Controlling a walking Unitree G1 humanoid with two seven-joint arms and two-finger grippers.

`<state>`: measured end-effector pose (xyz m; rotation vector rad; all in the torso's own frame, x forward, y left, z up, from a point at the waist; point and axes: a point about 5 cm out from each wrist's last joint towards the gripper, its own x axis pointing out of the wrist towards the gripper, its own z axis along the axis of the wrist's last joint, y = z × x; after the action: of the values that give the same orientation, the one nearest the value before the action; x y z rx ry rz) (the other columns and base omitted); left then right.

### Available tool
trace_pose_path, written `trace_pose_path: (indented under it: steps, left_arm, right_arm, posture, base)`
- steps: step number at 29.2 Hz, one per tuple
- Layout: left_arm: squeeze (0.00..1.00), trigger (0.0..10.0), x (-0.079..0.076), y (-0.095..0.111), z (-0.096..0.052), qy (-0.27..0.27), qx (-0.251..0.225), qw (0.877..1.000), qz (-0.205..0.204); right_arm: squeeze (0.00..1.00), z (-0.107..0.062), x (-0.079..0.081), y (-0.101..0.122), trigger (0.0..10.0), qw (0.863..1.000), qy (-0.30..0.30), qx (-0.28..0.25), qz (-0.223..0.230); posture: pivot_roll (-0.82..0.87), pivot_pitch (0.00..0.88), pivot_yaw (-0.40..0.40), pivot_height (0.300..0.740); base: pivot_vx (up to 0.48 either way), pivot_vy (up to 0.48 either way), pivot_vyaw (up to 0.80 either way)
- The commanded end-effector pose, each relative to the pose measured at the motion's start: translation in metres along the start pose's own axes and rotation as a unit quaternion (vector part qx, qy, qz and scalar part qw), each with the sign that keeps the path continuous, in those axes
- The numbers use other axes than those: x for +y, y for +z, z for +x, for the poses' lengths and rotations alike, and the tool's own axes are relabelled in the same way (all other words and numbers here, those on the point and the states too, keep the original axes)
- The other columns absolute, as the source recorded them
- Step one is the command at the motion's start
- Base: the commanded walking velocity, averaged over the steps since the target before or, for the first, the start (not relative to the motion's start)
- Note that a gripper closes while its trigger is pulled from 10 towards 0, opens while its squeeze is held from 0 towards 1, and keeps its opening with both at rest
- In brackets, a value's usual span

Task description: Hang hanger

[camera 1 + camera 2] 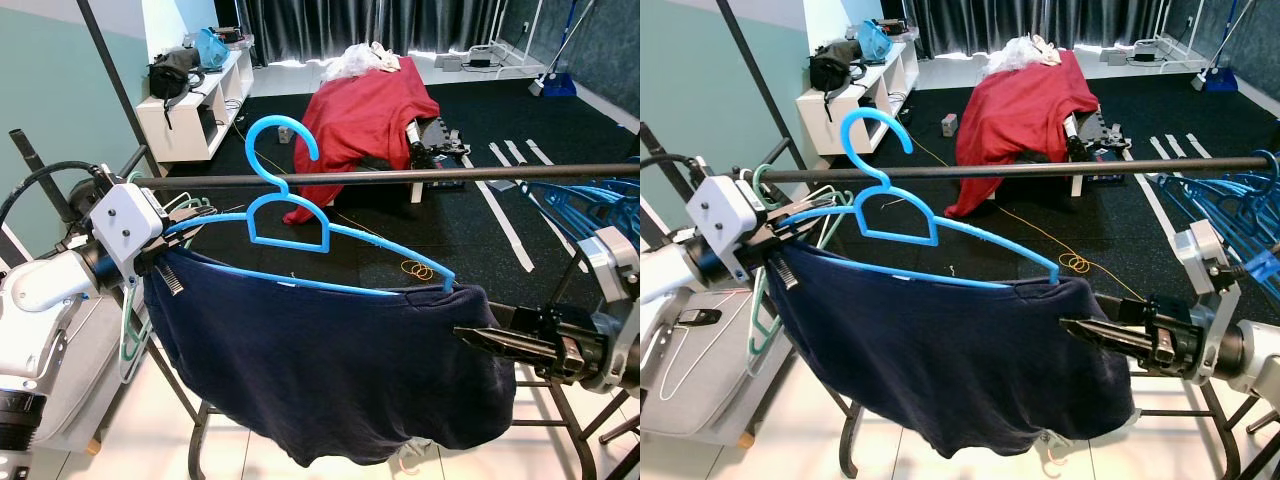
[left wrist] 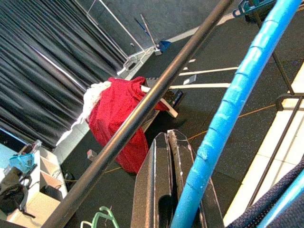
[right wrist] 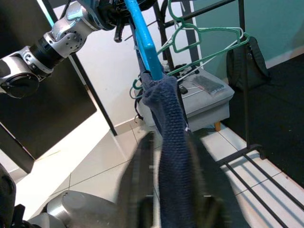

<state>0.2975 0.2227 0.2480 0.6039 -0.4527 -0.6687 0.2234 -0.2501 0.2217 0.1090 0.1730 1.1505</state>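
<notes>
Blue plastic formed the hanger [image 1: 290, 215], which carried a navy garment [image 1: 320, 370], the hanger's lower bar showing above the cloth's front edge. Its hook curled above the black rail [image 1: 400, 177] at about 11 o'clock of the head view's centre, with the hook's neck crossing in front of the rail; whether the hook bore on the rail could not be told.

Left gripper [image 1: 160, 258] stood at 9 o'clock, its fingers [image 2: 159, 190] drawn close together beside the hanger's left arm (actual clamping contact could not be confirmed from the wrist view). Right gripper [image 1: 480, 340] stood at 4 o'clock, its fingers narrow and pressed to the garment near the hanger's right end; in the right wrist view the cloth ran between the blurred fingers.

Green hangers [image 1: 765, 300] hung off the rail's left end, near a grey stool [image 3: 209, 102]. More blue hangers [image 1: 580, 205] were bunched at the rail's right end, at 3 o'clock.

Beyond the rail, at 12 o'clock, a red cloth [image 1: 365, 125] covered a piece of furniture on dark flooring. A white shelf [image 1: 195, 105] with bags stood at 10 o'clock, against the light left-hand wall.
</notes>
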Motion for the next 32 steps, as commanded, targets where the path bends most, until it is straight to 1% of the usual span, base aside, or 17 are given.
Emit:
trace_pose_path:
  steps: [1,7,8,9,11,12,13,14,15,16,18,23,28,29,30,31,32]
  left_arm:
    - [0.0,10.0,0.007,0.001,-0.006,0.01,0.006,1.0,0.008]
    - [0.0,10.0,0.009,-0.008,-0.012,0.01,0.03,0.999,0.011]
    - [0.0,10.0,0.009,-0.015,-0.018,0.003,0.055,0.998,0.017]
    - [0.0,10.0,0.006,-0.025,-0.027,-0.021,0.097,0.994,0.035]
    - [0.0,10.0,-0.003,-0.041,-0.04,-0.074,0.163,0.982,0.068]
    - [0.0,10.0,-0.003,-0.041,-0.04,-0.074,0.163,0.982,0.068]
    - [0.0,10.0,-0.007,-0.046,-0.043,-0.094,0.182,0.976,0.078]
    - [0.0,10.0,-0.007,-0.046,-0.043,-0.094,0.182,0.976,0.078]
    - [0.0,10.0,-0.014,-0.05,-0.046,-0.116,0.198,0.969,0.088]
    - [0.0,10.0,-0.014,-0.05,-0.046,-0.116,0.198,0.969,0.088]
    - [0.0,10.0,-0.025,-0.058,-0.048,-0.148,0.223,0.958,0.103]
    - [0.0,10.0,-0.031,-0.065,-0.048,-0.167,0.245,0.948,0.119]
    - [0.0,10.0,-0.034,-0.067,-0.048,-0.175,0.25,0.944,0.126]
    - [0.0,10.0,-0.034,-0.067,-0.048,-0.175,0.25,0.944,0.126]
    - [0.0,10.0,-0.031,-0.059,-0.04,-0.137,0.212,0.963,0.09]
    - [0.0,10.0,-0.031,-0.059,-0.04,-0.137,0.212,0.963,0.09]
    - [0.0,10.0,-0.022,-0.051,-0.036,-0.085,0.17,0.981,0.05]
  right_arm:
    - [0.0,0.002,-0.001,0.002,0.0,1.0,0.002,0.0,-0.005]
    - [0.0,-0.001,-0.004,0.006,0.0,1.0,-0.016,-0.006,-0.017]
    - [0.0,-0.005,-0.006,0.009,0.0,0.999,-0.026,-0.01,-0.025]
    - [0.0,-0.008,-0.008,0.013,0.0,0.999,-0.036,-0.015,-0.032]
    - [0.0,-0.013,-0.01,0.019,0.0,0.998,-0.047,-0.023,-0.041]
    - [0.0,-0.013,-0.01,0.019,0.0,0.998,-0.047,-0.023,-0.041]
    - [0.0,-0.014,-0.011,0.02,0.0,0.998,-0.049,-0.025,-0.043]
    - [0.0,-0.014,-0.011,0.02,0.0,0.998,-0.049,-0.025,-0.043]
    - [0.0,-0.014,-0.011,0.02,0.0,0.998,-0.05,-0.025,-0.043]
    - [0.0,-0.014,-0.011,0.02,0.0,0.998,-0.05,-0.025,-0.043]
    - [0.0,-0.013,-0.012,0.02,0.0,0.997,-0.05,-0.026,-0.044]
    - [0.0,-0.012,-0.013,0.02,0.0,0.997,-0.053,-0.028,-0.044]
    - [0.0,-0.013,-0.013,0.019,0.0,0.997,-0.056,-0.028,-0.044]
    - [0.0,-0.013,-0.013,0.019,0.0,0.997,-0.056,-0.028,-0.044]
    - [0.0,-0.014,-0.014,0.018,0.0,0.997,-0.061,-0.03,-0.042]
    - [0.0,-0.014,-0.014,0.018,0.0,0.997,-0.061,-0.03,-0.042]
    - [0.0,-0.014,-0.015,0.016,0.0,0.997,-0.066,-0.032,-0.04]
  posture:
    - [-0.19,0.0,0.049,0.74]
    - [-0.19,0.0,0.049,0.74]
    - [-0.19,0.0,0.055,0.74]
    - [-0.19,0.0,0.052,0.74]
    - [-0.19,0.0,0.049,0.74]
    - [-0.19,0.0,0.049,0.74]
    - [-0.19,0.0,0.049,0.74]
    - [-0.19,0.0,0.049,0.74]
    - [-0.18,0.0,0.045,0.74]
    - [-0.18,0.0,0.045,0.74]
    - [-0.18,0.0,0.047,0.74]
    - [-0.18,0.0,0.049,0.74]
    - [-0.19,0.0,0.049,0.74]
    - [-0.19,0.0,0.049,0.74]
    - [-0.19,0.0,0.049,0.74]
    - [-0.19,0.0,0.049,0.74]
    - [-0.19,0.0,0.053,0.74]
  base:
    - [0.0,0.0,0.0]
    - [0.0,0.0,0.0]
    - [0.0,0.0,0.0]
    - [0.0,0.0,0.0]
    - [0.0,0.0,0.0]
    - [0.0,0.0,0.0]
    - [0.0,0.0,0.0]
    - [0.0,0.0,0.0]
    - [0.0,0.0,0.0]
    - [0.0,0.0,0.0]
    - [0.0,0.0,0.0]
    - [0.0,0.0,0.0]
    - [0.0,0.0,0.0]
    - [0.0,0.0,0.0]
    - [0.0,0.0,0.0]
    - [0.0,0.0,0.0]
    - [0.0,0.0,0.0]
